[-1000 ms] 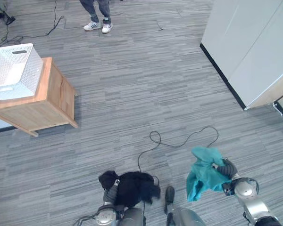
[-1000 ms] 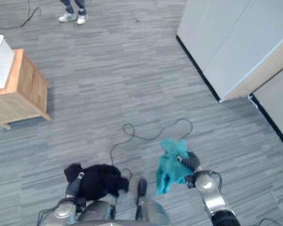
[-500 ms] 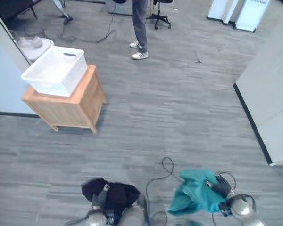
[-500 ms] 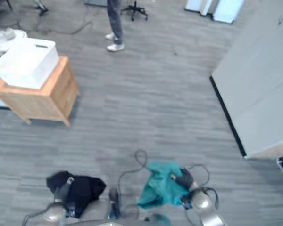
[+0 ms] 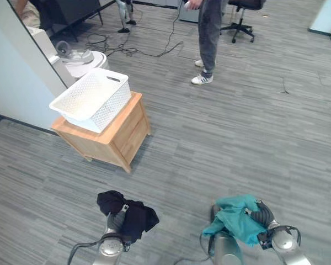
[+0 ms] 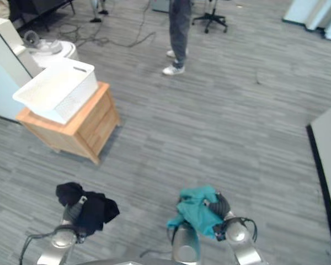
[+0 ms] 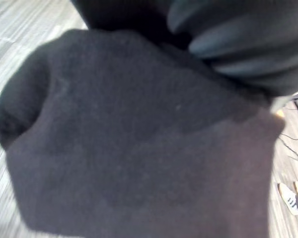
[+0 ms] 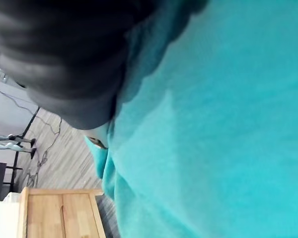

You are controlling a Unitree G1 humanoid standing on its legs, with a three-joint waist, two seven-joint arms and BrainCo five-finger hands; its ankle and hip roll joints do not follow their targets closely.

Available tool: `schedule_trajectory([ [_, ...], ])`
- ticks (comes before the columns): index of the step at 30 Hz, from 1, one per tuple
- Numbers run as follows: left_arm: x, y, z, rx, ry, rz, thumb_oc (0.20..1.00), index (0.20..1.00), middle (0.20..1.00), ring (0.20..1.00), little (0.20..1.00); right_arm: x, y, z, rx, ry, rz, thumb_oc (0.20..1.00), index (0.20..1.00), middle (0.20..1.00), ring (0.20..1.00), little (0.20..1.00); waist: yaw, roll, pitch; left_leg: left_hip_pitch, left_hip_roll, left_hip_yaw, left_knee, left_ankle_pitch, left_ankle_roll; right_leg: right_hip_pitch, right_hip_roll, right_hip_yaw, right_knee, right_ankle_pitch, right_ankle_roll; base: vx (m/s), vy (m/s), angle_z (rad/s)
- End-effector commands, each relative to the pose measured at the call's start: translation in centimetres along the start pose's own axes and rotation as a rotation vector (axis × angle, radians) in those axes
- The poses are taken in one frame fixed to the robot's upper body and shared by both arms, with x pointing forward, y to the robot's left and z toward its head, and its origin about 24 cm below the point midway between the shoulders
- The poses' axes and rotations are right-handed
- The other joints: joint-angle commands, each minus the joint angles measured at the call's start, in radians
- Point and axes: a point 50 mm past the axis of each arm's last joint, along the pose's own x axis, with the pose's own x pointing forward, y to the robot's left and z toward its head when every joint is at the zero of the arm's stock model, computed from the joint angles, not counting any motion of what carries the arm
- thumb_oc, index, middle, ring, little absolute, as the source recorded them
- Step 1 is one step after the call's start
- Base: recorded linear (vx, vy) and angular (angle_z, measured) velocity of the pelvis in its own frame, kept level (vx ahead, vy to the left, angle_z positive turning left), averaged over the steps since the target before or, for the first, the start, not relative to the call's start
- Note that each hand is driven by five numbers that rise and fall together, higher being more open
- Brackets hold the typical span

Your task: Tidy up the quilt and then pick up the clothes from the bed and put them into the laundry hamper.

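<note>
A black garment (image 5: pixel 133 214) hangs bunched from my left hand (image 5: pixel 117 220) at the lower left, held off the floor; it also shows up close in the left wrist view (image 7: pixel 139 148). My right hand (image 5: pixel 263 213) at the lower right is shut on a teal garment (image 5: pixel 234 222), which spreads across the right wrist view (image 8: pixel 213 124). Cloth covers most of both hands' fingers. The white lattice laundry hamper (image 5: pixel 111 105) stands empty on a low wooden cabinet (image 5: pixel 120 137), ahead and to the left of both hands.
A person (image 5: pixel 208 33) stands on the grey floor beyond the cabinet. A light blue wall panel (image 5: pixel 11 83) runs along the left, with a round white device (image 5: pixel 77 57) behind the hamper. Cables (image 5: pixel 127 49) and an office chair (image 5: pixel 240 16) lie further back.
The whole view has swung round, so the camera turned: the cabinet and hamper now sit nearer and more central, and the white wall at the right has moved to the picture's edge. Both garments stay in my hands.
</note>
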Motion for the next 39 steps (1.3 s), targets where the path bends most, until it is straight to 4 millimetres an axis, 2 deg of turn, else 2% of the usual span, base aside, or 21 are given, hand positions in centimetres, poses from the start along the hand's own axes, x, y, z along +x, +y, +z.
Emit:
schedule_trajectory([
  [1, -0.1, 2.0, 4.0, -0.018, -0.208, 0.039, 0.200, 0.200, 0.200, 0.200, 0.200, 0.8, -2.8, 6.3, 0.003, -0.280, -0.068, 0.200, 0.200, 0.200, 0.200, 0.200, 0.054, -0.066, 0.049, -0.157, 0.124, 0.068, 0.210, 0.286, -0.022, 0.234, -0.017, 0.001, -0.177, -0.108, 0.021, 0.46, -0.405, -0.29],
  [3, -0.2, 2.0, 3.9, -0.010, -0.204, 0.035, 0.200, 0.200, 0.200, 0.200, 0.200, 1.2, -2.7, 6.8, -0.006, -0.288, -0.054, 0.200, 0.200, 0.200, 0.200, 0.200, 0.096, -0.067, 0.061, -0.265, 0.073, 0.130, 0.208, 0.221, -0.019, 0.294, -0.002, 0.007, -0.195, -0.142, 0.018, 0.51, -0.205, -0.39],
  [5, -0.5, 2.0, 3.6, -0.012, -0.203, 0.024, 0.200, 0.200, 0.200, 0.200, 0.200, 1.3, -2.6, 7.3, -0.035, -0.303, -0.035, 0.200, 0.200, 0.200, 0.200, 0.200, 0.130, -0.059, 0.047, -0.316, 0.047, 0.218, 0.047, 0.222, -0.007, 0.329, 0.014, 0.014, -0.201, -0.178, 0.024, 0.54, -0.049, -0.61],
  [8, -0.9, 1.8, 3.3, 0.002, -0.203, 0.003, 0.200, 0.200, 0.200, 0.200, 0.200, 1.4, -2.9, 7.3, -0.059, -0.305, -0.044, 0.200, 0.200, 0.200, 0.200, 0.200, 0.161, -0.027, 0.015, -0.300, 0.072, 0.431, -0.313, 0.275, 0.007, 0.404, 0.050, -0.034, -0.201, -0.253, 0.029, 0.52, 0.043, -0.12],
  [11, -0.8, 1.1, 3.6, 0.028, -0.207, -0.023, 0.200, 0.200, 0.200, 0.200, 0.200, 1.3, -3.5, 6.8, -0.062, -0.289, -0.083, 0.200, 0.200, 0.200, 0.200, 0.200, 0.132, -0.012, -0.010, -0.240, 0.160, 0.708, -0.485, 0.336, -0.013, 0.503, 0.075, -0.170, -0.179, -0.323, 0.049, 0.48, 0.046, 0.78],
  [12, -0.8, 1.0, 3.6, 0.026, -0.207, -0.034, 0.200, 0.200, 0.200, 0.200, 0.200, 1.2, -3.5, 6.6, -0.052, -0.287, -0.087, 0.200, 0.200, 0.200, 0.200, 0.200, 0.124, -0.012, -0.020, -0.217, 0.180, 0.750, -0.501, 0.349, -0.002, 0.507, 0.079, -0.198, -0.141, -0.313, 0.053, 0.54, 0.140, 0.90],
  [13, -0.9, 1.1, 3.2, 0.053, -0.190, -0.054, 0.200, 0.200, 0.200, 0.200, 0.200, 0.7, -2.9, 6.2, -0.043, -0.279, -0.063, 0.200, 0.200, 0.200, 0.200, 0.200, 0.107, -0.013, -0.030, -0.151, 0.114, 0.719, -0.567, 0.332, 0.039, 0.489, 0.053, -0.234, 0.012, -0.278, 0.087, 0.38, 0.144, 0.86],
  [15, -1.0, 1.1, 3.1, 0.056, -0.187, -0.055, 0.200, 0.200, 0.200, 0.200, 0.200, 0.7, -2.8, 6.1, -0.043, -0.276, -0.061, 0.200, 0.200, 0.200, 0.200, 0.200, 0.101, -0.017, -0.032, -0.146, 0.098, 0.714, -0.581, 0.332, 0.048, 0.484, 0.040, -0.240, 0.032, -0.287, 0.097, 0.18, 0.120, 1.16],
  [16, -1.0, 1.1, 3.3, 0.067, -0.195, -0.060, 0.200, 0.200, 0.200, 0.200, 0.200, 0.5, -2.6, 6.2, -0.039, -0.286, -0.059, 0.200, 0.200, 0.200, 0.200, 0.200, 0.094, -0.024, -0.025, -0.134, 0.069, 0.693, -0.583, 0.309, 0.072, 0.457, -0.002, -0.243, 0.180, -0.222, 0.135, 0.31, 0.136, 1.33],
  [17, -0.7, 1.4, 3.8, 0.124, -0.204, -0.062, 0.200, 0.200, 0.200, 0.200, 0.200, 0.4, -2.2, 6.0, -0.038, -0.270, -0.055, 0.200, 0.200, 0.200, 0.200, 0.200, 0.040, -0.027, 0.007, -0.078, 0.051, 0.640, -0.593, 0.260, 0.103, 0.322, -0.050, -0.177, 0.450, -0.084, 0.158, 0.30, 0.100, 1.58],
  [19, -0.4, 1.8, 4.3, 0.156, -0.222, -0.037, 0.200, 0.200, 0.200, 0.200, 0.200, 0.4, -1.8, 6.0, -0.021, -0.271, -0.052, 0.200, 0.200, 0.200, 0.200, 0.200, 0.010, -0.012, 0.026, -0.060, 0.074, 0.603, -0.597, 0.262, 0.105, 0.185, -0.067, -0.093, 0.545, -0.078, 0.149, 0.29, -0.104, 1.80],
  [21, -0.1, 2.0, 5.0, 0.189, -0.246, -0.025, 0.200, 0.200, 0.200, 0.200, 0.200, 0.4, -1.5, 6.0, -0.018, -0.272, -0.043, 0.200, 0.200, 0.200, 0.200, 0.200, -0.009, -0.022, 0.026, -0.054, 0.070, 0.537, -0.597, 0.256, 0.082, 0.164, -0.100, -0.064, 0.418, -0.124, 0.122, 0.34, -0.200, 2.23],
  [23, 0.1, 1.4, 5.6, 0.220, -0.271, -0.046, 0.200, 0.200, 0.200, 0.200, 0.200, 0.2, -1.6, 5.7, -0.012, -0.268, -0.046, 0.200, 0.200, 0.200, 0.200, 0.200, -0.049, -0.030, 0.020, -0.055, 0.055, 0.437, -0.605, 0.257, 0.049, 0.173, -0.014, 0.031, 0.159, -0.198, 0.092, 0.33, -0.176, 1.99],
  [24, 0.4, 0.9, 6.2, 0.232, -0.287, -0.065, 0.200, 0.200, 0.200, 0.200, 0.200, 0.3, -2.0, 5.4, -0.008, -0.253, -0.061, 0.200, 0.200, 0.200, 0.200, 0.200, -0.075, -0.038, 0.017, -0.053, 0.037, 0.372, -0.605, 0.240, 0.042, 0.167, 0.035, 0.133, 0.039, -0.229, 0.089, 0.40, -0.183, 1.90],
  [26, 0.8, 0.7, 6.9, 0.224, -0.300, -0.067, 0.200, 0.200, 0.200, 0.200, 0.200, 0.5, -2.7, 5.1, -0.007, -0.235, -0.086, 0.200, 0.200, 0.200, 0.200, 0.200, -0.095, -0.049, 0.012, -0.051, 0.005, 0.272, -0.605, 0.213, 0.038, 0.138, 0.062, 0.255, -0.077, -0.185, 0.096, 0.33, -0.163, 2.57],
  [30, 1.0, 0.9, 6.2, 0.239, -0.270, -0.054, 0.200, 0.200, 0.200, 0.200, 0.200, 0.8, -3.9, 6.1, -0.052, -0.270, -0.126, 0.200, 0.200, 0.200, 0.200, 0.200, -0.069, -0.069, -0.013, -0.044, -0.024, 0.219, -0.605, 0.196, 0.039, 0.200, 0.029, 0.216, -0.188, -0.144, 0.103, 0.16, -0.127, 1.71],
  [33, 0.8, 1.0, 5.1, 0.207, -0.229, -0.057, 0.200, 0.200, 0.200, 0.200, 0.200, 0.8, -5.1, 8.2, -0.094, -0.352, -0.162, 0.200, 0.200, 0.200, 0.200, 0.200, -0.060, -0.055, -0.030, -0.044, -0.024, 0.200, -0.605, 0.193, 0.033, 0.218, 0.036, 0.220, -0.194, -0.131, 0.098, 0.20, -0.154, 0.42],
  [35, 0.7, 0.8, 4.6, 0.199, -0.214, -0.067, 0.200, 0.200, 0.200, 0.200, 0.200, 0.9, -6.2, 10.6, -0.136, -0.440, -0.195, 0.200, 0.200, 0.200, 0.200, 0.200, -0.056, -0.047, -0.031, -0.041, -0.019, 0.191, -0.605, 0.190, 0.027, 0.224, 0.039, 0.215, -0.198, -0.135, 0.091, 0.12, -0.101, 0.16],
  [37, 0.7, 0.5, 4.4, 0.206, -0.208, -0.082, 0.200, 0.200, 0.200, 0.200, 0.200, 1.0, -7.6, 15.2, -0.213, -0.597, -0.235, 0.200, 0.200, 0.200, 0.200, 0.200, -0.045, -0.036, -0.030, -0.043, -0.014, 0.188, -0.605, 0.194, 0.020, 0.229, 0.041, 0.205, -0.198, -0.135, 0.087, 0.06, -0.072, 0.04],
  [38, 0.8, 0.5, 4.5, 0.203, -0.210, -0.081, 0.200, 0.200, 0.200, 0.200, 0.200, 1.1, -7.7, 15.3, -0.215, -0.600, -0.236, 0.200, 0.200, 0.200, 0.200, 0.200, -0.048, -0.034, -0.028, -0.042, -0.014, 0.188, -0.605, 0.194, 0.020, 0.229, 0.042, 0.205, -0.198, -0.136, 0.087, 0.05, -0.057, -0.06],
  [39, 0.8, 0.1, 4.7, 0.208, -0.225, -0.096, 0.200, 0.200, 0.200, 0.200, 0.200, 0.8, -9.0, 19.2, -0.271, -0.722, -0.278, 0.200, 0.200, 0.200, 0.200, 0.200, -0.040, -0.026, -0.031, -0.043, -0.007, 0.193, -0.605, 0.196, 0.013, 0.230, 0.045, 0.195, -0.200, -0.139, 0.082, 0.07, -0.043, -0.04],
])
